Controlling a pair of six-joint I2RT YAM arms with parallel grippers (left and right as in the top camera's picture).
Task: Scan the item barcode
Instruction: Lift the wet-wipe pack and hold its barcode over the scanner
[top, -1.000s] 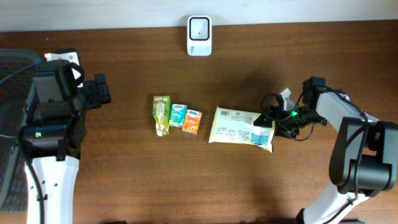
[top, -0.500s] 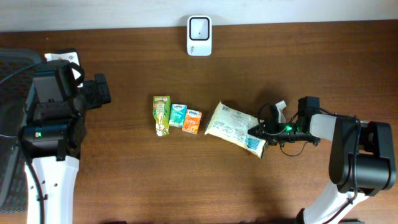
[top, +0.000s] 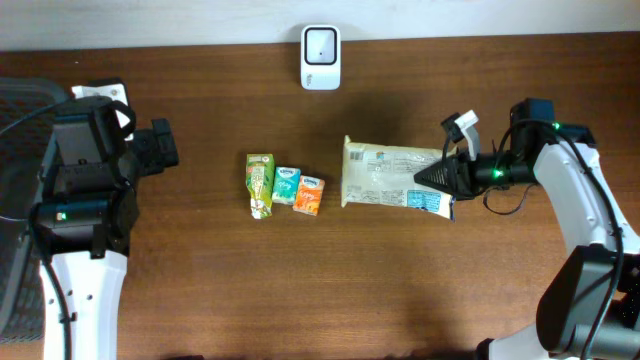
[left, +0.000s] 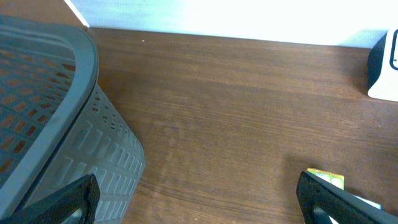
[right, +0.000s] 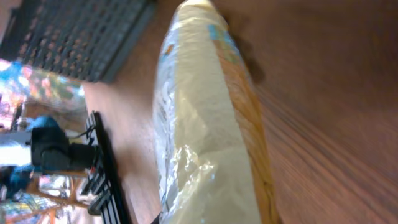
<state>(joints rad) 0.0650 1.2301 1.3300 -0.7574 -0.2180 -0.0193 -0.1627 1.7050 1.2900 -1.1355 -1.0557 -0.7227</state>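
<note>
Even light, blurred right wrist view

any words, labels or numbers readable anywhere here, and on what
Nothing can be read for certain.
On the pale packet: dark print on its face, too small; blurred in the right wrist view.
On the green carton, teal carton and orange carton: print too small.
On the white scanner: no mark legible.

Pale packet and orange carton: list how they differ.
The pale packet is far larger than the orange carton. The packet is cream with dark print; the carton is orange. The right gripper is shut on the packet's end; the carton lies untouched. Both are printed retail packages.
</note>
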